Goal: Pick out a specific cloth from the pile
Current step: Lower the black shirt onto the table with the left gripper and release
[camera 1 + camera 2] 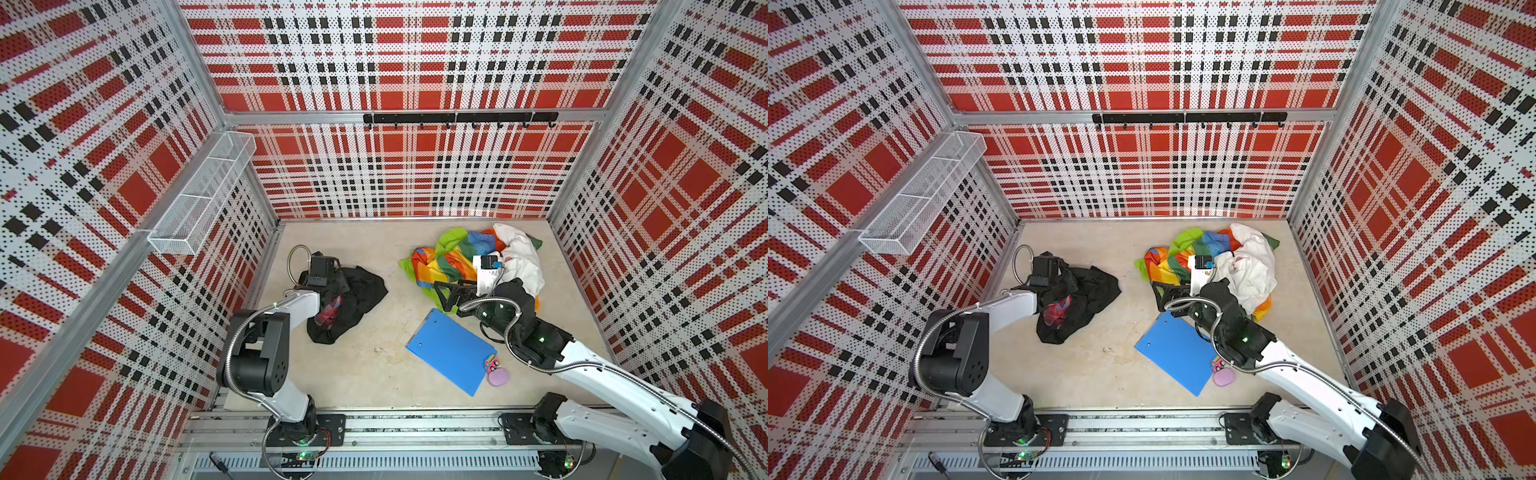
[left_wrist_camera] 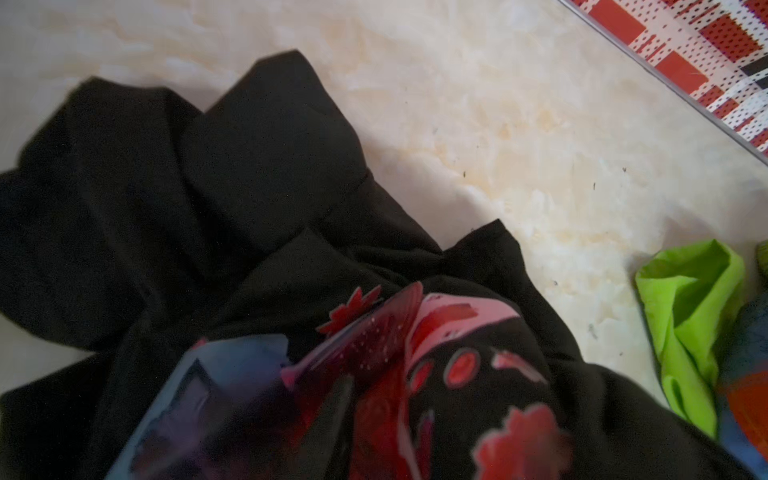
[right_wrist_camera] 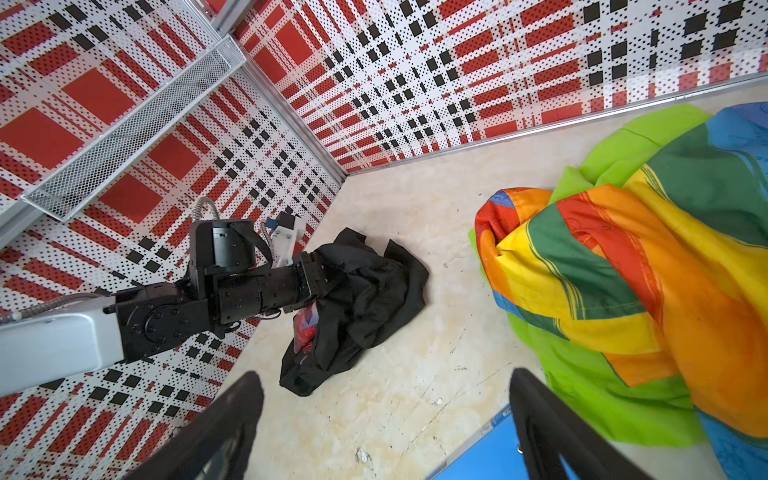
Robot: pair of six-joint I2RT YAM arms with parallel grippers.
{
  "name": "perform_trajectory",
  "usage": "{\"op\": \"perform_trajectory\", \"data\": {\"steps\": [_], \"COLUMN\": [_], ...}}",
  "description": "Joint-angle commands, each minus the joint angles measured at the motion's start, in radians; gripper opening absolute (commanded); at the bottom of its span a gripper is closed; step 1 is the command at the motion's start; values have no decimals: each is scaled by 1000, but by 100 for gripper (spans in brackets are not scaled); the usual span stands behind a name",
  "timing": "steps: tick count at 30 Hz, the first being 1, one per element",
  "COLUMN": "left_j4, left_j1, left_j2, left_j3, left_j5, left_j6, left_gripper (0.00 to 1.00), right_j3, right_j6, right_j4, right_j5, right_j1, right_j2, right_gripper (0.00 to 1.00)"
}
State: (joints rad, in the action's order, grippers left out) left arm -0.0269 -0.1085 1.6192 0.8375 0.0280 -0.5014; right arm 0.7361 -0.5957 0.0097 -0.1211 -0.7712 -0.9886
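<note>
The large black fabric garment [image 1: 357, 291] with its red, blue and pink print lies on the beige worktop [image 1: 374, 374], well apart from the heap of rainbow, white and green fabrics [image 1: 453, 257]. The left gripper [image 3: 332, 276] is sunk in its folds, so I cannot tell how its jaws stand; the right gripper [image 3: 384, 374] gapes empty. This looks like the setting-down step, and next the left gripper must let go and lift clear without snagging fabric.

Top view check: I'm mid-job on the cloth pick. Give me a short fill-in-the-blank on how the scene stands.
The cloth lying apart from the pile is ___ in colour.
The right tool has its jaws ___, with nothing between them.
The clipboard near the pile is ___.
Missing words: black; open; blue.
</note>
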Motion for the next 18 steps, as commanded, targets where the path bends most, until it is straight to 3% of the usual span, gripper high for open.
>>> {"op": "perform_trajectory", "data": {"steps": [1, 5, 6, 7, 16, 18], "left_j4": [15, -70, -106, -135, -253, -247], "left_j1": [-4, -14, -14, -16, -27, -30], "left_j2": [-8, -105, -132, -158, -411, -395], "left_j3": [7, 33, 40, 44, 84, 114], "left_j5": [-24, -41, -42, -45, -69, -67], "left_j6": [0, 40, 47, 56, 78, 78], "left_gripper": [50, 77, 95, 99, 100, 91], "right_j3": [-11, -16, -20, -22, 8, 12], "right_j6": [-4, -2, -1, -1, 8, 8], "right_j4": [36, 17, 17, 16, 10, 15], "right_j5": [-6, -23, -26, -30, -20, -16], "right_j1": [0, 0, 0, 0, 1, 1], "right_j2": [13, 40, 45, 48, 39, 35], "right_gripper": [99, 99, 99, 99, 99, 99]}}
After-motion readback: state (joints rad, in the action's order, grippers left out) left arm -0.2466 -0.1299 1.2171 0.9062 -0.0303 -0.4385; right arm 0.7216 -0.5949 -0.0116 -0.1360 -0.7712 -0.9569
